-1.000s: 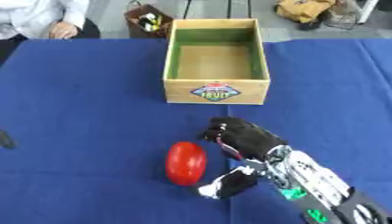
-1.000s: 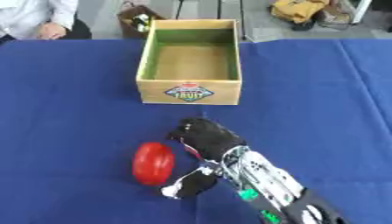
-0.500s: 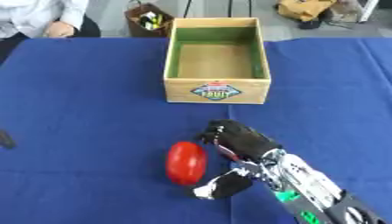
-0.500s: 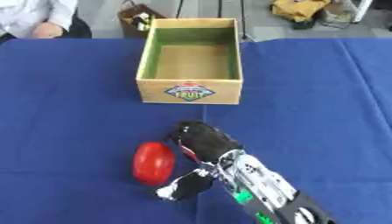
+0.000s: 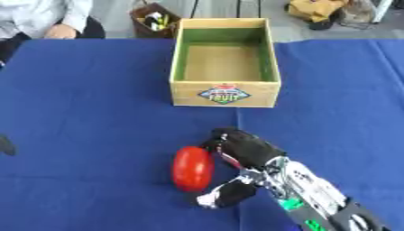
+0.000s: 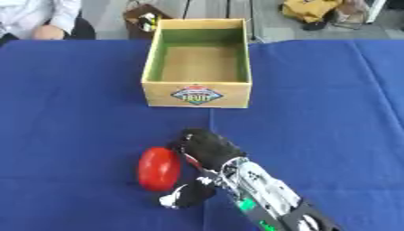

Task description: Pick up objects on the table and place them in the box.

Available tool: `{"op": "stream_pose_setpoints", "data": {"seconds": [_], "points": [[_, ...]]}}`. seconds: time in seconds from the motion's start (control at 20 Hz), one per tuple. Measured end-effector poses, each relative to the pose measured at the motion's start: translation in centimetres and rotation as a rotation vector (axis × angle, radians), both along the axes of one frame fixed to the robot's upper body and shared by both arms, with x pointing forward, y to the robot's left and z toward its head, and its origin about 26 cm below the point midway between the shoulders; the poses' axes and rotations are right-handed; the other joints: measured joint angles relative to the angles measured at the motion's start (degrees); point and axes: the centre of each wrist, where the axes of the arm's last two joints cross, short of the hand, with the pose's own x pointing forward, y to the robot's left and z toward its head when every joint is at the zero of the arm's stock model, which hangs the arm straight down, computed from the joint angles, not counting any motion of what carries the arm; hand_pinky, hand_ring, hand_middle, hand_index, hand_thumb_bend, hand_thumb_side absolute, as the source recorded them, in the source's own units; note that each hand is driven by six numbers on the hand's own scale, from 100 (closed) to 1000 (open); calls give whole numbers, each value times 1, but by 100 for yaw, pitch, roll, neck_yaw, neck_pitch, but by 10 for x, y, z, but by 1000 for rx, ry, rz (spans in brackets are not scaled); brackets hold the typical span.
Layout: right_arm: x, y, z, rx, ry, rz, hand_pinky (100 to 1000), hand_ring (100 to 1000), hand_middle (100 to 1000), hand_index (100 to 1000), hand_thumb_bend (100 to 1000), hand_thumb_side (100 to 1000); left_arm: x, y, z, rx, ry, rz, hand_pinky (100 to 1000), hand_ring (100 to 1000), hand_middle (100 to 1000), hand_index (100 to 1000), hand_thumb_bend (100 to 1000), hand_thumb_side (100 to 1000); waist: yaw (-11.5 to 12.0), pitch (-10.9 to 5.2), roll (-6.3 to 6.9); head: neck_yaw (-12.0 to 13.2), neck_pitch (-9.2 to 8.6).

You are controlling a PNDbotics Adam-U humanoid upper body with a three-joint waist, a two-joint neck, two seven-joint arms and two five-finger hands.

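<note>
Left eye view is showing the right hand lying open just beside the red fruit, fingers above and thumb below its right flank, apparently not yet gripping. That fruit is sitting on the blue table, well short of the empty box. Smooth, rounded and probably light, it is likely wanting a hold across its middle.

Open blue table between red object and box; nothing in that lane. Box interior bare, open-topped. Right hand just beside object.
</note>
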Motion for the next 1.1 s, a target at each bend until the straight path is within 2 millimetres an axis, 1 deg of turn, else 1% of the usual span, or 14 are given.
{"op": "stream_pose_setpoints", "data": {"seconds": [0.05,0.2,0.3,0.4,0.45,0.5,0.6,0.8,0.95,1.1], "points": [[0,1,0,7,-5,-1,964,992,592,828,451,780,0,0,0,0,0,0,327,371,480,771,367,652,0,1,6,-1,-4],[1,0,-1,29,-19,-15,950,980,553,798,409,794,0,0,0,3,1,-3,327,371,480,771,368,653,2,3,9,-5,-6],[1,0,-3,45,-23,-22,940,972,528,777,362,797,0,0,0,4,-1,-4,327,371,480,771,369,653,6,4,11,-14,-7],[2,0,-3,63,-25,-25,924,961,501,749,236,775,0,0,0,5,-1,-5,327,371,480,771,370,653,10,6,12,-16,-7],[2,1,-3,71,-25,-27,912,954,488,735,155,744,0,0,0,5,-1,-5,327,372,481,771,371,654,11,9,13,-16,-7],[2,1,-4,79,-27,-30,900,947,476,722,115,705,0,0,0,6,0,-5,327,372,481,771,370,654,12,11,13,-16,-7],[2,1,-4,91,-35,-33,875,924,436,680,100,634,0,0,0,8,1,-5,327,372,481,771,369,654,13,13,13,-16,-7],[3,1,-2,116,-45,-38,846,896,398,630,100,570,0,-1,0,10,4,-9,327,372,481,772,368,655,13,14,13,-15,-8],[3,1,5,146,-63,-40,823,870,371,592,100,529,0,-2,0,10,4,-11,328,373,482,772,368,656,13,14,13,-12,-8],[2,1,18,183,-99,-36,806,855,362,565,100,500,0,-2,0,10,4,-12,328,373,482,772,367,656,13,13,11,-7,-8]]}}
